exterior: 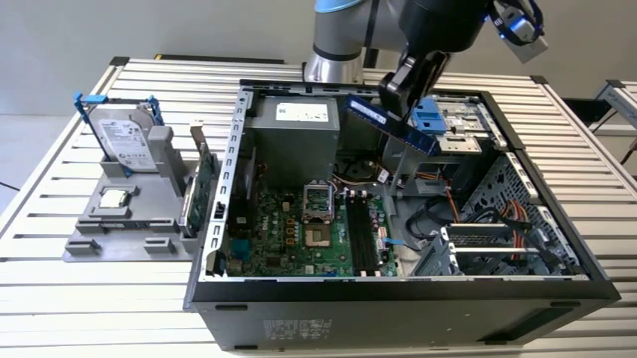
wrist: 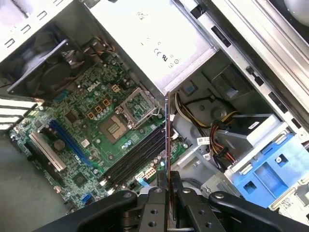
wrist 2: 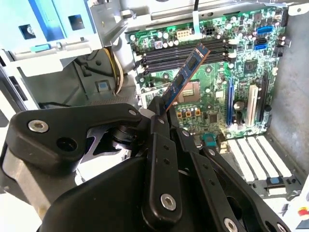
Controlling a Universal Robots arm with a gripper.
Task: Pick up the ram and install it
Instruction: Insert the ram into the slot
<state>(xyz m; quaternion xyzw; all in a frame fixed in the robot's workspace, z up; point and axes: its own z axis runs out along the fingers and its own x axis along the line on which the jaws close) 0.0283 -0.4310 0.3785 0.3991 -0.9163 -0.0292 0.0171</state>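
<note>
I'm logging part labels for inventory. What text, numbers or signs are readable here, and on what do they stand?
Power supply: white label, print too small to read.
Hard drive: label, too small to read.
Case sticker: too small to read.
Motherboard: white markings, too small to read.
Ram in the gripper: no legible text.

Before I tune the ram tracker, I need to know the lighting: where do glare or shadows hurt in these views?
Exterior view: even light, the ram clear in the gripper. Second wrist view: drive cage washed out, motherboard well lit. First wrist view: power supply glares, fan corner in shadow.
</note>
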